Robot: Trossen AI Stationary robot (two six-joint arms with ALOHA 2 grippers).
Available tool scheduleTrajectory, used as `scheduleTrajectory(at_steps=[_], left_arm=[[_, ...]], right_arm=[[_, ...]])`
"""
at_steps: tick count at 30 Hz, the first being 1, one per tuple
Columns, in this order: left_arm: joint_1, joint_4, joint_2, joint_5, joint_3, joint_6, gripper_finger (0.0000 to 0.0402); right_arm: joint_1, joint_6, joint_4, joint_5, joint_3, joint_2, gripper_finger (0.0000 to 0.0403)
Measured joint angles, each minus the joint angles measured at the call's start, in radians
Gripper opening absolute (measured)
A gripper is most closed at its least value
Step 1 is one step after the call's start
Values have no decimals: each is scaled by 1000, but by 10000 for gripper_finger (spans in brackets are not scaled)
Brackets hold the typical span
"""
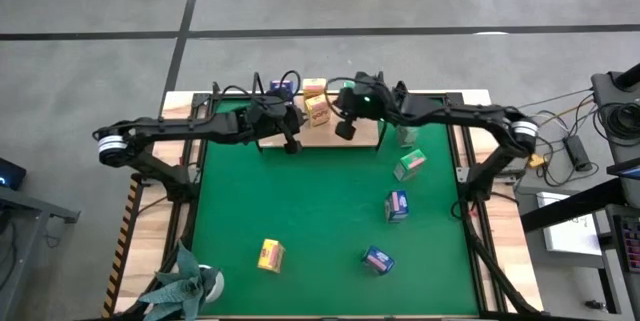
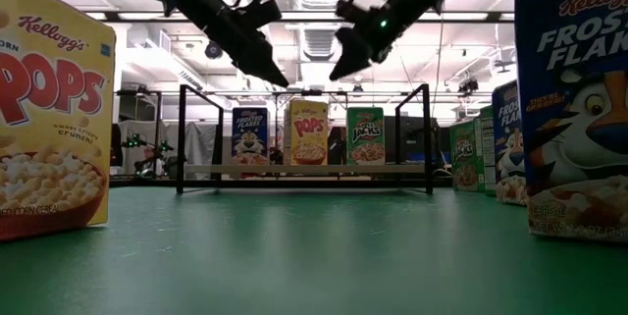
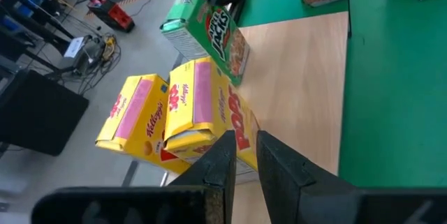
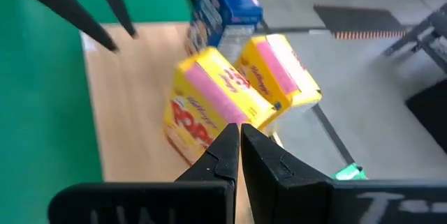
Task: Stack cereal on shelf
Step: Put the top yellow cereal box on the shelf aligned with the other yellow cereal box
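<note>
Both arms hung over the wooden shelf [image 1: 365, 133] at the table's far edge, left gripper [image 3: 241, 155] nearly closed and right gripper [image 4: 237, 144] shut, both empty, apparently nudging the yellow Corn Pops box [image 3: 209, 116] straight.

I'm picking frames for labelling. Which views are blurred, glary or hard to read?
Right wrist view: the yellow boxes and blue box are smeared by motion. Low view: ceiling lights glare behind both arms, leaving them silhouettes; the near Pops box is cropped. Left wrist and high views look crisp.
</note>
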Motion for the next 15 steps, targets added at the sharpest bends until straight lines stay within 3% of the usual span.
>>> scheduleTrajectory(at_steps=[6,15], left_arm=[[0,1,17,0,0,-5,41],[2,21,76,0,0,-6,41]], right_arm=[[-53,-9,-89,4,101,109,8],[-73,-19,-97,7,109,154,8]])
